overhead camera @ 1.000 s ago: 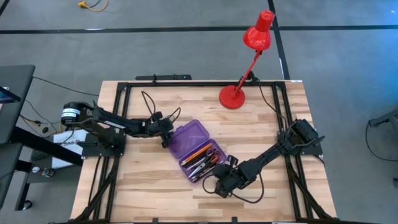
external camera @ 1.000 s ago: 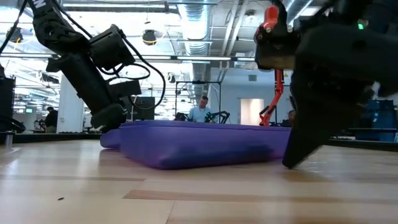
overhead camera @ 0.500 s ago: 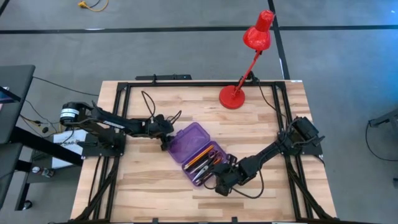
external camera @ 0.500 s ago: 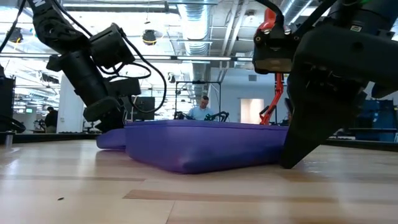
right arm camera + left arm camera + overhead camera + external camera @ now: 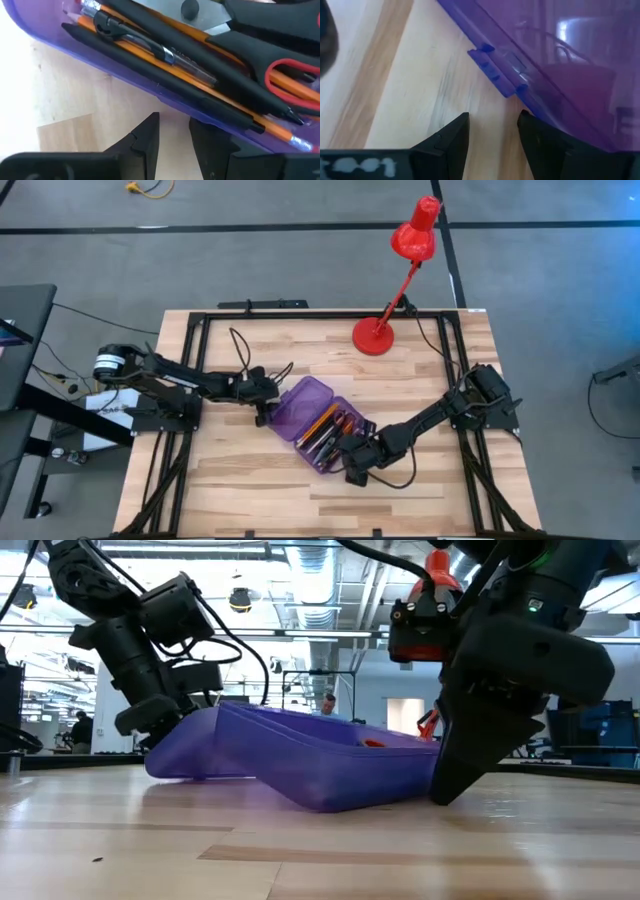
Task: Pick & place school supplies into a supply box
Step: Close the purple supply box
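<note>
Purple plastic is what both arms meet: your left gripper [image 5: 262, 402] sits just left of centre in the high view, fingers parted and holding nothing, at the supply box [image 5: 318, 423] lid's edge. That box runs diagonally from upper left to lower right, tilted with one side off the desk [image 5: 230, 470], school supplies [image 5: 325, 433] lying lengthwise inside. Your right gripper [image 5: 352, 463] touches its lower-right end, fingers partly open, gripping nothing that I can see. Right of it the wood is bare, and the red lamp [image 5: 400, 275] stands well apart at upper right.
</note>
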`<control>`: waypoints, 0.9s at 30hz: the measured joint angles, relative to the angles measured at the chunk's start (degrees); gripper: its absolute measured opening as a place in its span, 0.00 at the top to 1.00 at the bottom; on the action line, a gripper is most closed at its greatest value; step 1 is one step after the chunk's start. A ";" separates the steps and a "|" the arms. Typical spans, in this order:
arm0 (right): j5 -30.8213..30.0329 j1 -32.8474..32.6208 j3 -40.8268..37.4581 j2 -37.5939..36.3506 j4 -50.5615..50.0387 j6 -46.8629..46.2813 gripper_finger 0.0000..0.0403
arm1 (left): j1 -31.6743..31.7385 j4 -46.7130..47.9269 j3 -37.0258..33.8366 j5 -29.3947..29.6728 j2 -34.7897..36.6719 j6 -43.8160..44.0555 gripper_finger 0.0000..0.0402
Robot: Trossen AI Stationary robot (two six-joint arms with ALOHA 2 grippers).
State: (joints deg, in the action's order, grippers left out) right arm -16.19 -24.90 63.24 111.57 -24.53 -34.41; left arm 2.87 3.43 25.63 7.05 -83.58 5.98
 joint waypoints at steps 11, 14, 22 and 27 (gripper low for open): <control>-0.17 -1.58 0.00 -0.04 -3.06 -2.24 0.74 | -0.23 16.93 -0.57 2.02 9.38 -4.03 0.60; -0.04 -1.56 0.00 -0.11 -3.88 -2.18 0.74 | -0.19 20.19 -0.57 1.10 11.33 -5.01 0.60; 0.49 -1.58 0.02 -0.15 -4.28 -0.25 0.74 | -0.12 18.85 -0.57 0.98 11.20 -12.53 0.60; 0.75 -1.60 0.01 -0.15 -4.19 -1.84 0.74 | -0.06 12.38 -0.72 4.14 10.96 -14.26 0.60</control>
State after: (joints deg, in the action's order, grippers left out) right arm -15.44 -26.50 63.25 111.42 -28.73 -36.24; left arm 2.81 15.82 24.91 11.19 -72.62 -8.29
